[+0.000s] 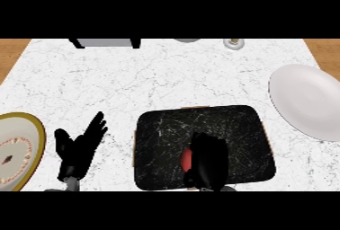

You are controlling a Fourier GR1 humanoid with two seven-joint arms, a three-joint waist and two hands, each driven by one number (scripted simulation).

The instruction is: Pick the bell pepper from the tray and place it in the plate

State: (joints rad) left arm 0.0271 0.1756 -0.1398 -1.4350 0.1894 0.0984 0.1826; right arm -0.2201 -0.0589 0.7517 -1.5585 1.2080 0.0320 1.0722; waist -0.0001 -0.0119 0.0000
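Head view shows the right hand (207,159) down over the pepper (188,158) on the black tray (239,121), fingers curled about it — apparently grasping. A clean lift, then a carry right to the white plate (305,99), suits this step. Most of the pepper is hidden under the hand. The left hand (78,146) rests open on the worktop (166,72).

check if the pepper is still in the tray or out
In: the red bell pepper sits on the black tray, with the right hand over it; the white plate holds nothing.
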